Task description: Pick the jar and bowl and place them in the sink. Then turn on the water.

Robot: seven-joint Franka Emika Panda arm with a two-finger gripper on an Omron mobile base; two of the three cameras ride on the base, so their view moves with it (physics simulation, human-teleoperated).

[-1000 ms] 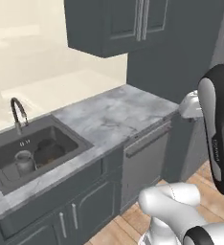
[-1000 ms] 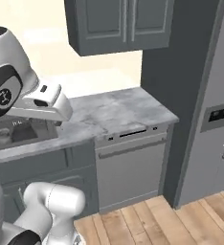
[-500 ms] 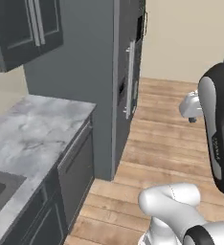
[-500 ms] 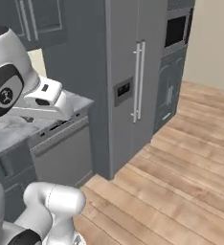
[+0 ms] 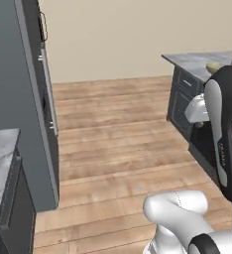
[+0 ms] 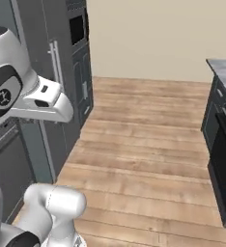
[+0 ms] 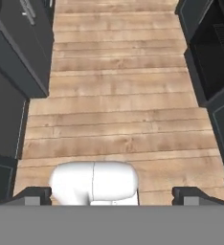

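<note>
**A:** On the grey counter (image 5: 192,58) at the far right of the left base view there is a small yellowish-tan shape (image 5: 213,65). I take it for the bowl, though it is too small to be sure.

**B:** And the jar?

**A:** It is in the sink, out of view now. Between the robot and that counter lies bare wooden floor (image 5: 118,129), with a tall dark cabinet (image 5: 19,99) on the left.

**B:** The gripper (image 7: 112,195)?

**A:** Its tips are spread wide in the hand view, with nothing between them (just floorboards below). So nothing is held.

**B:** Which step, then?

**A:** A later one, I judge: getting to the bowl, with the jar already in the sink. Next the base must close in on that counter until the tan shape is in reach. Then the open jaws must come down over its rim.
</note>
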